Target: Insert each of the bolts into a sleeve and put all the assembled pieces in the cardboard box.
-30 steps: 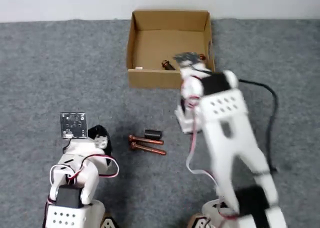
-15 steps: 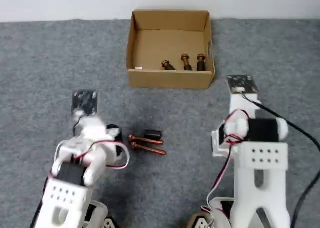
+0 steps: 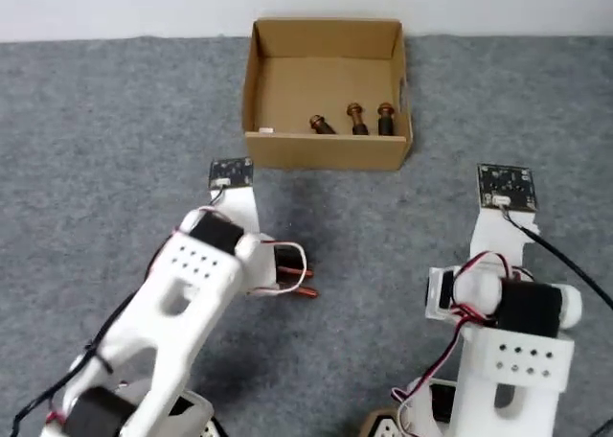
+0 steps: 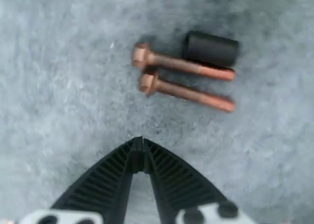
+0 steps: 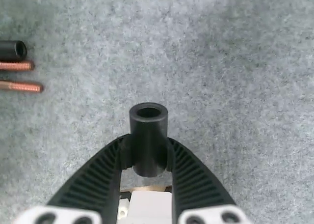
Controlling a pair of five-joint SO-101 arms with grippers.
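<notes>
Left arm: the left arm [image 3: 192, 274] has swung rightward from just left of the loose parts and now reaches over them in the middle of the desk [image 3: 86, 149].
Right arm: the right arm [image 3: 508, 312] has come away from the cardboard box [image 3: 326, 154], where it was a second ago, and now stands well to the right of the loose parts.
Cardboard box: unmoved at the far side of the desk. Three assembled pieces [image 3: 354, 121] lie side by side along its near wall.
Left pincer: the left pincer [image 4: 142, 144] is closed tip to tip with nothing in it, and hangs just short of the bolt heads.
Right pincer: the right pincer [image 5: 147, 141] is partly open and clamped on the held sleeve [image 5: 148, 130], whose open bore faces outward.
Loose sleeve: the loose sleeve [image 4: 211, 48] lies on its side, touching the farther bolt.
Bolts: the two bolts [image 4: 184, 67] lie nearly parallel and close together on the desk, heads on the same side.
Meaning: three pieces look finished and two remain. The left pincer must open before it can take a bolt, probably to mate it with the held sleeve.
</notes>
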